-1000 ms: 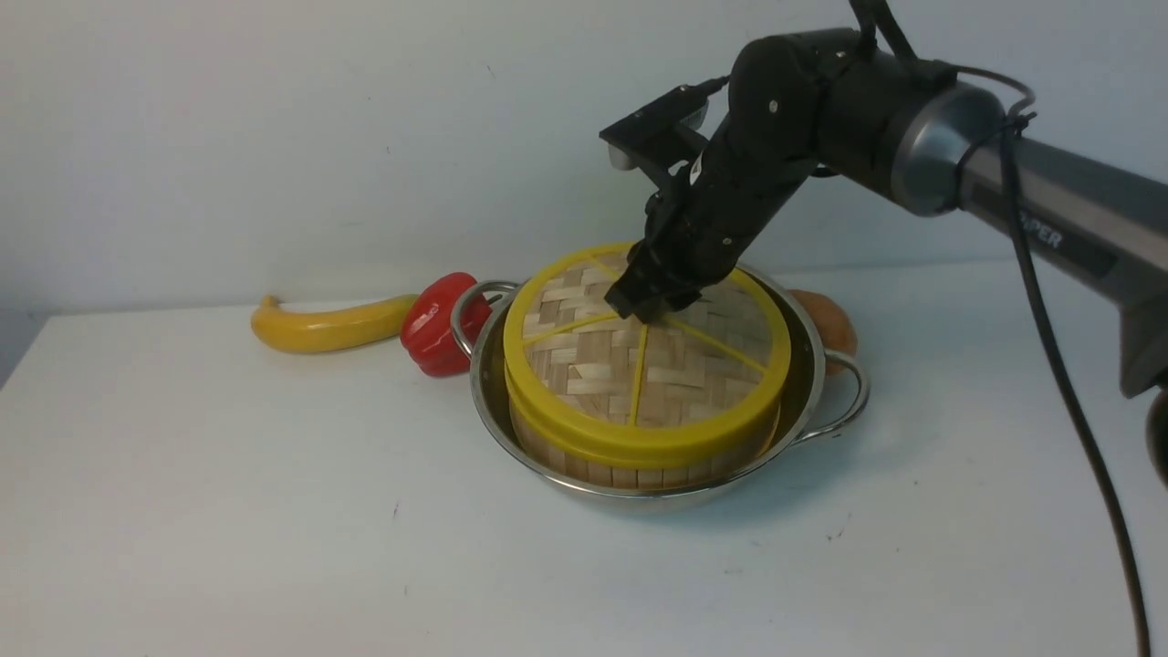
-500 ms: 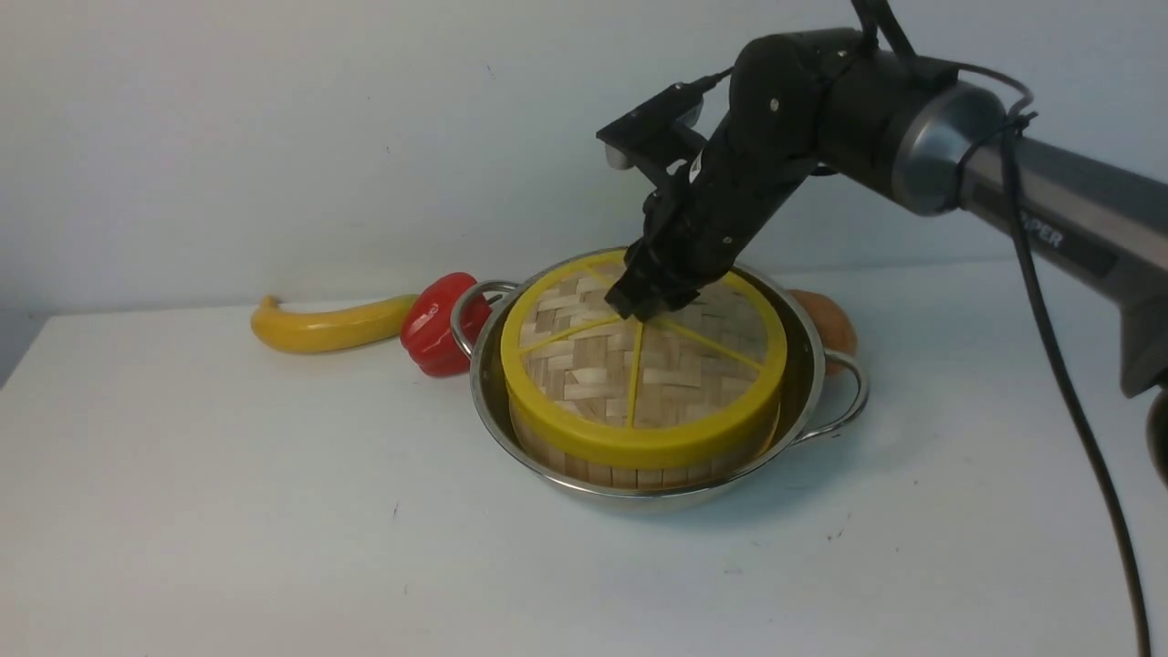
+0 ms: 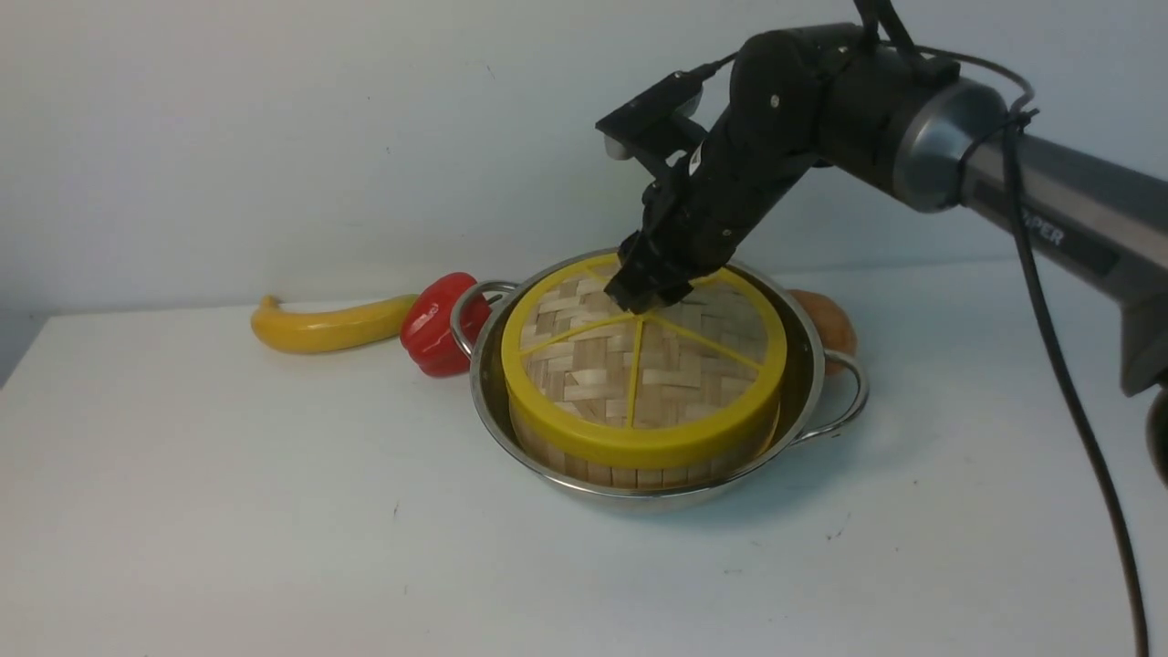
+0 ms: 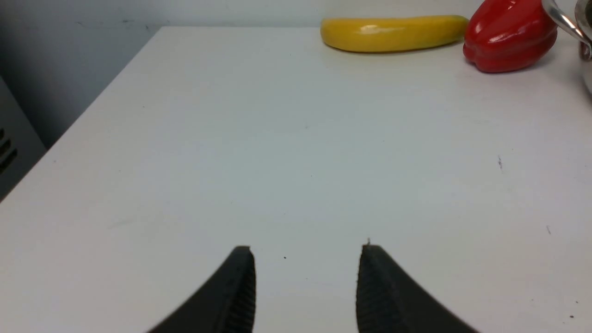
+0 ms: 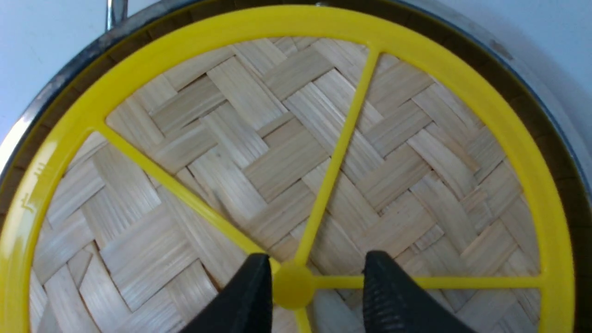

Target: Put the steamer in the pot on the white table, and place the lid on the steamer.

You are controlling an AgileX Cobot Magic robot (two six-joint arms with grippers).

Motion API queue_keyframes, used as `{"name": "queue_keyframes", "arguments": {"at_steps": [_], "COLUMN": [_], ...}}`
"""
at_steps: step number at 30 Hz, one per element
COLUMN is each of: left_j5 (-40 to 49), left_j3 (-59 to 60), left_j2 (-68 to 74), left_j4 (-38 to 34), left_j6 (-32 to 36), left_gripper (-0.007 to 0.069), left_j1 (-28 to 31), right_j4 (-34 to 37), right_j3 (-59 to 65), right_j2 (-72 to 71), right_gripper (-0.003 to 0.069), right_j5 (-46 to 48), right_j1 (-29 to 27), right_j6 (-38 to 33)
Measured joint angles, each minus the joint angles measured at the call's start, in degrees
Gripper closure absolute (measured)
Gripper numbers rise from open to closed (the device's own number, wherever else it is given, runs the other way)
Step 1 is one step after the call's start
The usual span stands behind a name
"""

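The steel pot [image 3: 482, 401] stands on the white table [image 3: 228, 511]. The bamboo steamer [image 3: 630, 474] sits inside it, and the woven lid [image 3: 639, 374] lies level on top of the steamer. My right gripper [image 3: 644, 301] hovers just over the lid's centre. In the right wrist view the lid [image 5: 259, 152] fills the picture, and the right gripper [image 5: 317, 268] is open, its fingers standing either side of the yellow knob [image 5: 292, 291] with a gap on one side. My left gripper [image 4: 306, 259] is open and empty over bare table [image 4: 277, 138]; it is out of the front view.
A yellow banana-shaped fruit [image 3: 328, 324] and a red pepper [image 3: 443, 324] lie just left of the pot. A brown round item [image 3: 829, 319] sits behind the pot's right handle. The left wrist view shows the table's left edge.
The lid has dropped from a tilted, raised position to lie level on the steamer. My right gripper has lifted slightly off it. The left arm has not visibly moved.
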Motion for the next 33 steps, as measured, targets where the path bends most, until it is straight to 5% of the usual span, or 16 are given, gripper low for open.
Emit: {"name": "queue_keyframes", "arguments": {"at_steps": [6,15,28,33], "left_j5": [0.0,0.0,0.0,0.0], "left_j3": [0.0,0.0,0.0,0.0], "left_j2": [0.0,0.0,0.0,0.0], "left_j4": [0.0,0.0,0.0,0.0], "left_j6": [0.0,0.0,0.0,0.0], "left_gripper": [0.0334,0.0334,0.0334,0.0334], "left_j1": [0.0,0.0,0.0,0.0], "right_j4": [-8.4,-20.3,-13.2,-16.1], "right_j3": [-4.1,-5.3,-5.8,-5.8], "right_j2": [-4.2,-19.7,-33.3,-33.8], "right_gripper": [0.0404,0.0689,0.0692,0.069], "right_j5": [4.2,10.2,11.2,11.3], "right_j1": [0.1,0.1,0.1,0.1], "right_j6": [7.4,17.7,19.2,19.2]}}
